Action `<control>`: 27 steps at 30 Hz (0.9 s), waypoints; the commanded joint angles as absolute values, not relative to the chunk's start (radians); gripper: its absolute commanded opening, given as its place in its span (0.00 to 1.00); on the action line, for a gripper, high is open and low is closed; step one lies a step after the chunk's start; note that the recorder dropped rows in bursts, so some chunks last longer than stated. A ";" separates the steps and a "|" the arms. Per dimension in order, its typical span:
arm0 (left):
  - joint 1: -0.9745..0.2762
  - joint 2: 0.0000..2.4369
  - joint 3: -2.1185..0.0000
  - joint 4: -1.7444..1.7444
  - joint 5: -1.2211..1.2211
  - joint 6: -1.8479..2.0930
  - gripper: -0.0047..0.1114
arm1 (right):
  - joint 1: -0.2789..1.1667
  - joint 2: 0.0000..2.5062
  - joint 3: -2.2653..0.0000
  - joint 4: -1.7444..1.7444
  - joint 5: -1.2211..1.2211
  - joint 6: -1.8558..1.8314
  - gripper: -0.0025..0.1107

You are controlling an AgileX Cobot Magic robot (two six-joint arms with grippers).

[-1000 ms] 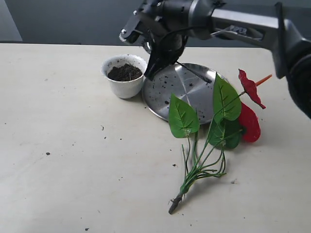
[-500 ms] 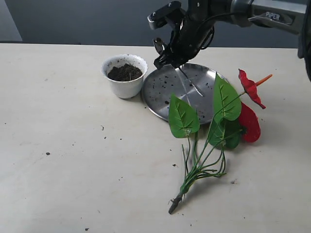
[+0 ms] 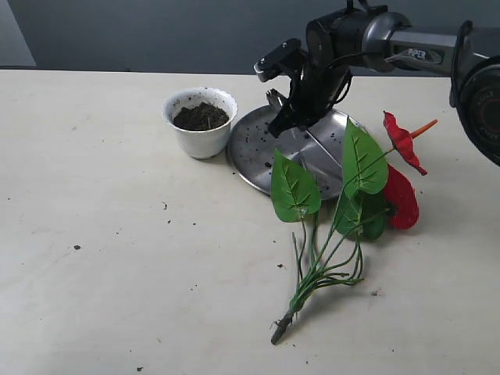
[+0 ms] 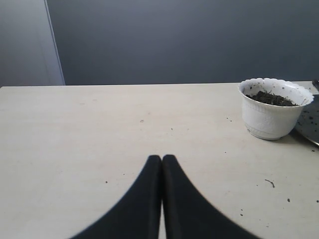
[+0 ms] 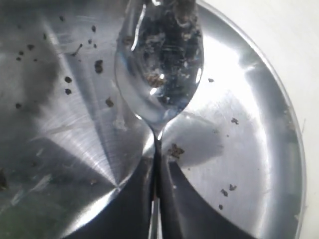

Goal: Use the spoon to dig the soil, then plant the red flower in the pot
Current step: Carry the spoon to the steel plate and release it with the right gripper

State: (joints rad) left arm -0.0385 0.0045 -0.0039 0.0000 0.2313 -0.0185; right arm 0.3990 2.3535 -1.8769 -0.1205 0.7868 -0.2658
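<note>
While my right gripper (image 5: pixel 155 199) pinches the spoon (image 5: pixel 159 64) by its thin handle, its bowl hangs low over the steel plate (image 3: pixel 266 160), nearly empty with only a few crumbs stuck to it; whether it touches the metal I cannot tell. What matters for the coming move is the red flower (image 3: pixel 351 203): in the exterior view it lies flat on the table at about five o'clock from that gripper, near it, leaves overlapping the plate's edge. Its long axis runs diagonally, from the bundled stem base at seven o'clock up to the red blooms and orange spike at one o'clock. My right arm is clearly the nearer one; my left gripper (image 4: pixel 162 164) hangs well above the table on the near side of the pot (image 3: pixel 201 123), fingers pressed together on nothing. The pot stands upright just beside the plate, at about nine o'clock from my right gripper, holding dark crumbly soil (image 3: pixel 201 117) below its scalloped rim, its white wall smudged. The flower looks glossy and light, with thin springy stems, so I judge the bundled base the firmest place to take hold once the spoon is set down.
</note>
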 commanded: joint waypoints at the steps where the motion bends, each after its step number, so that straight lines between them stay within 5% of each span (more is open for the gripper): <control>1: -0.043 0.000 0.000 -0.007 0.232 -0.019 0.05 | 0.381 2.350 -1.880 -0.102 0.777 -0.254 0.02; 6: -0.043 0.000 0.000 -0.007 0.232 -0.019 0.05 | 0.381 2.354 -1.880 -0.070 0.776 -0.254 0.03; 13: -0.043 0.000 0.000 -0.007 0.232 -0.019 0.05 | 0.381 2.366 -1.880 -0.063 0.776 -0.250 0.19; 27: -0.043 0.000 0.000 -0.007 0.232 -0.019 0.05 | 0.381 2.204 -1.880 0.069 0.876 0.000 0.19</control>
State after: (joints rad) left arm -0.0385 0.0045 -0.0039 0.0000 0.2313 -0.0185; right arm 0.3878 2.2790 -1.8769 -0.0195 0.8356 -0.0131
